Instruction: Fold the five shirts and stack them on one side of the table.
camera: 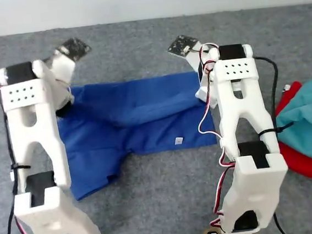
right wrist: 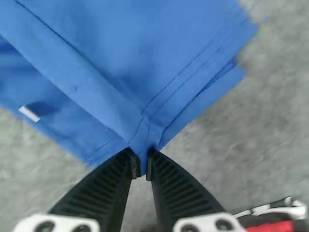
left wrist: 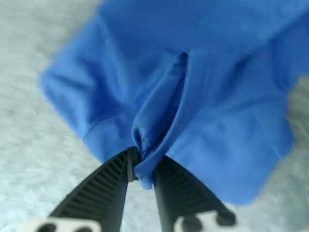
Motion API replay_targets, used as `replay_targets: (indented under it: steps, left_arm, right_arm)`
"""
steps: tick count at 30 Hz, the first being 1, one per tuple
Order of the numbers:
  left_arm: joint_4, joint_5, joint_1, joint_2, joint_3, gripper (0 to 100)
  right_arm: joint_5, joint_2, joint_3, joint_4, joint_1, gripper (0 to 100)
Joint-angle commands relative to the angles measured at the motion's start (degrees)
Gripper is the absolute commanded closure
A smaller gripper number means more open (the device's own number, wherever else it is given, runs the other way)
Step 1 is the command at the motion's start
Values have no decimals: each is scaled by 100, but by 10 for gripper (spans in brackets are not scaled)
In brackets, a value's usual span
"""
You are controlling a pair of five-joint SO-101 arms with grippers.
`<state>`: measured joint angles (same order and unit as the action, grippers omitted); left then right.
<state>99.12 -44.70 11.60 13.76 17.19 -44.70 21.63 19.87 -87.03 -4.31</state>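
Both arms have hold of the blue shirt [camera: 139, 110], which lies spread across the middle of the surface [camera: 164, 204], one at each end of its far edge. The left tool [left wrist: 141, 171] is pinched narrow on a bunched ridge of cloth. The right tool [right wrist: 141, 166] is closed just as tight on a seamed hem corner, with only a sliver of fabric between its jaws.

By my reckoning a fold is under way. To do it well, the two arms should travel together at the same height and pace, so the held edge stays straight and taut without stretching. The right grip looks thin, so a sudden pull could slip the hem free, and a gentle, even draw seems wiser. The left side is gathered rather than flat and may lay down a crease unless the cloth is tensioned before it settles. Letting go is best left until the edge rests fully on the layer beneath. A loose part of the shirt trails toward the near left and will want tidying afterwards.

The surface is covered in a grey, carpet-like fabric. At its right edge, well apart from the blue shirt, a teal shirt [camera: 311, 118] lies heaped on a red shirt [camera: 309, 163]. Beyond the far edge there is a pale wall [camera: 145, 2].
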Motion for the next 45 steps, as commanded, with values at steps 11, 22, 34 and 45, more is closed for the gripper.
replay_targets:
  steps: [11,22,34,45]
  left_arm:
    - [132,-440,70,-1653,-2782,985]
    - [141,-800,826,-1714,-2897,984]
    - [141,-809,1187,-1925,-2888,880]
    - [97,-580,1776,-4035,-2888,814]
  right_arm:
    - [79,-365,-176,-787,119,987]
    - [35,-620,-176,-857,585,987]
    - [79,-655,-193,-1059,163,851]
    - [88,-1446,-167,-1473,145,753]
